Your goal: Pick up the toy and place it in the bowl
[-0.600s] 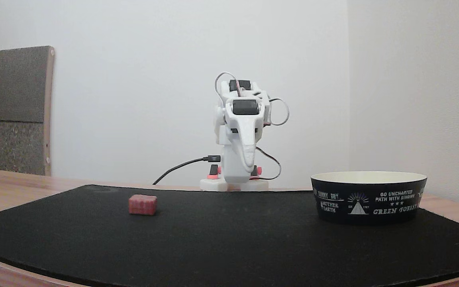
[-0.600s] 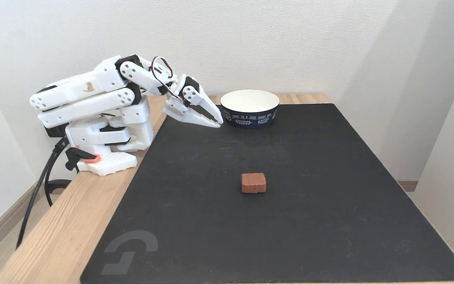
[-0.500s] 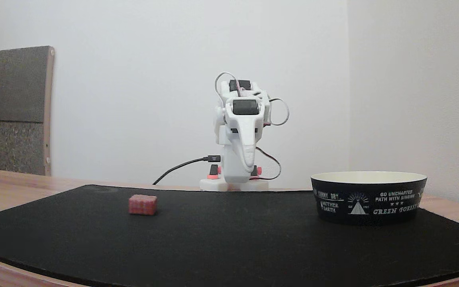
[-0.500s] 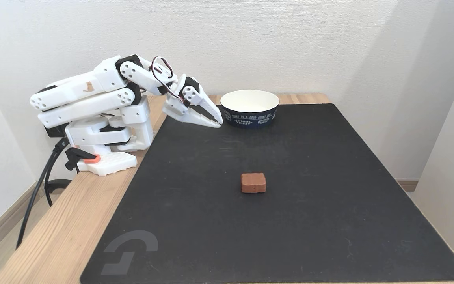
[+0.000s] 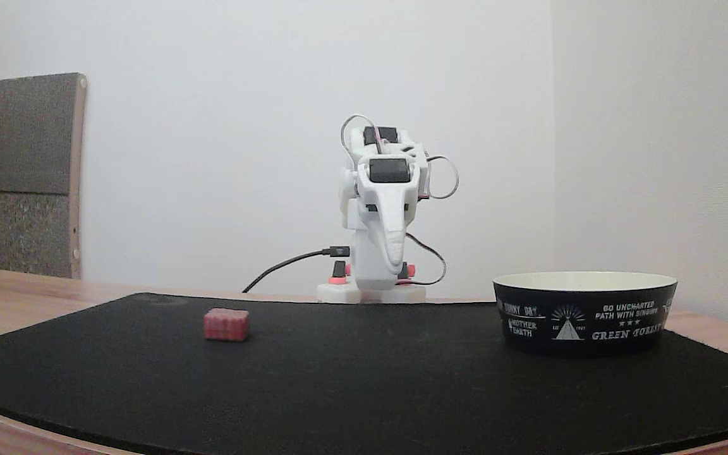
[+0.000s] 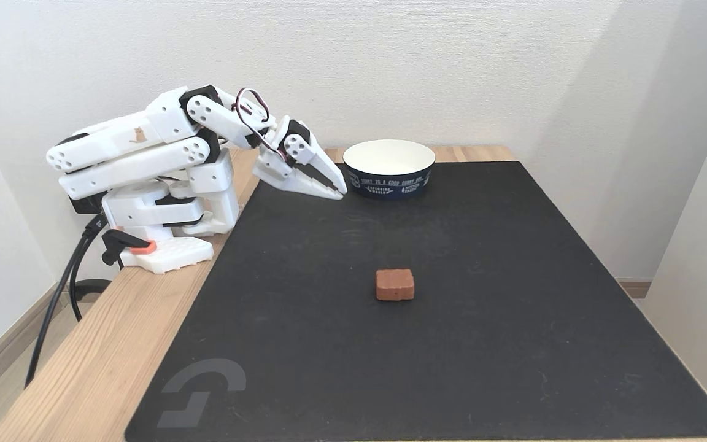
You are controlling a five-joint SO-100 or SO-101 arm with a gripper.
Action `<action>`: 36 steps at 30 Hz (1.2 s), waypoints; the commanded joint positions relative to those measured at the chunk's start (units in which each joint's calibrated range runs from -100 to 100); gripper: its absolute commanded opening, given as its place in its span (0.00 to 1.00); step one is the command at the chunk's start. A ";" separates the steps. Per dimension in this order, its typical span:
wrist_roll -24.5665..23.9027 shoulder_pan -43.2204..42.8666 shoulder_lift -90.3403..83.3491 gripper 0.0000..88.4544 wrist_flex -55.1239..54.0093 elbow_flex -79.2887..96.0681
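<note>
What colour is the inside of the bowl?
Cream-white, against a black outside with white print; the bowl shows its inside best in the fixed view from above.

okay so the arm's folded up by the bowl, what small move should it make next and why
Probably swing the gripper out over the mat toward the toy. Its jaws look shut and empty, parked beside the bowl, while the toy lies untouched mid-mat, well apart from it.

One fixed view sits low at the mat's (image 5: 364, 392) edge facing the arm (image 5: 380, 208) head-on, another looks down from its side, and both cover the whole mat (image 6: 427, 319).
</note>
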 commanded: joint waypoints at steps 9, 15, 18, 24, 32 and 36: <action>0.04 0.39 -0.67 0.03 0.37 0.68; 0.15 0.39 -0.67 0.03 0.37 0.68; 0.15 0.39 -0.67 0.03 0.37 0.68; 0.15 0.39 -0.67 0.06 0.12 0.68; -0.22 0.97 -0.58 0.46 0.12 0.68; -0.17 0.81 -0.50 0.46 0.12 0.50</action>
